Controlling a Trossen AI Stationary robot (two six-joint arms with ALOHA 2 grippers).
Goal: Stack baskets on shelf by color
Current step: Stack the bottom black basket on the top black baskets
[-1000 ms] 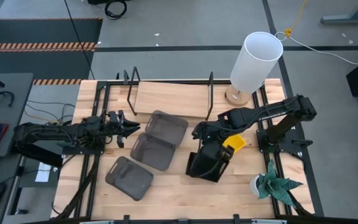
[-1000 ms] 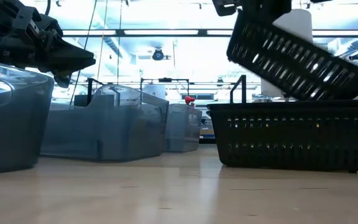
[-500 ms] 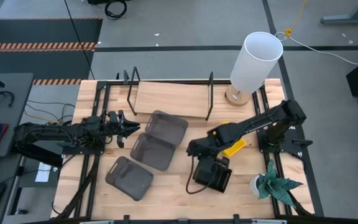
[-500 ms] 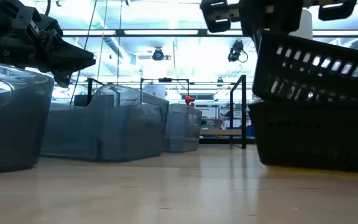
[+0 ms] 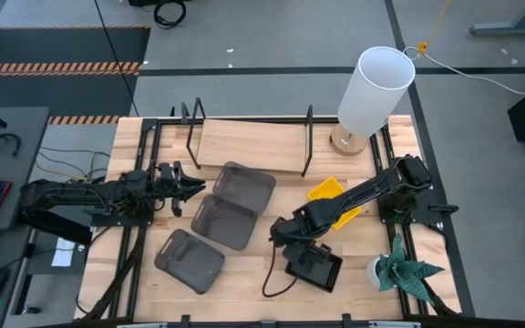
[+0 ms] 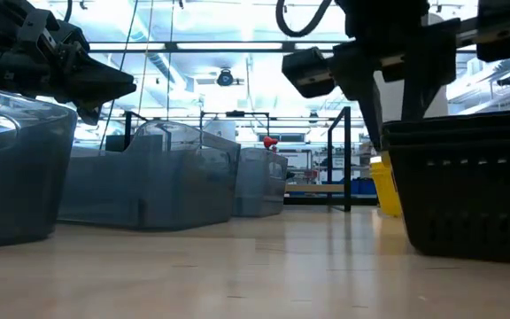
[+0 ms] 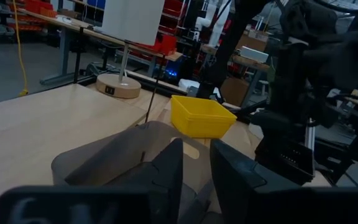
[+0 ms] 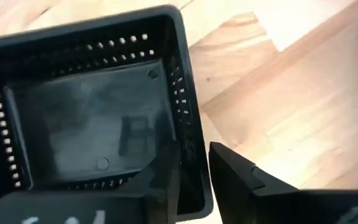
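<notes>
My right gripper [image 5: 287,235] is letting go of a black mesh basket [image 5: 314,265] near the table's near edge. In the low view that basket [image 6: 472,190] sits nested in another black one on the table. A yellow basket stands by the shelf's right end. The shelf [image 5: 249,146] is a light board with black wire uprights at the far side. Three grey baskets [image 5: 224,221] lie in a slanting row on the table, mouths up. My left gripper [image 5: 188,187] hovers part open just left of them, touching nothing. My right gripper straddles one side wall [image 8: 190,134] of the black basket, close to a corner. One finger [image 8: 160,180] is inside the basket and the other [image 8: 241,177] outside. The fingers come from above, slanting from the far side. The basket sits about level on the black one under it.
A tall white cylinder lamp [image 5: 373,89] stands at the far right corner on a round wooden base. A small potted plant [image 5: 403,270] sits near the right near corner. Bare wood lies between the grey baskets and the black ones [image 5: 261,264].
My right gripper has moved toward the near edge and down with the black basket. The basket was tilted and raised; now it sits level, nested in the lower black one, which has shifted nearer too. The yellow basket has come into view behind it.
</notes>
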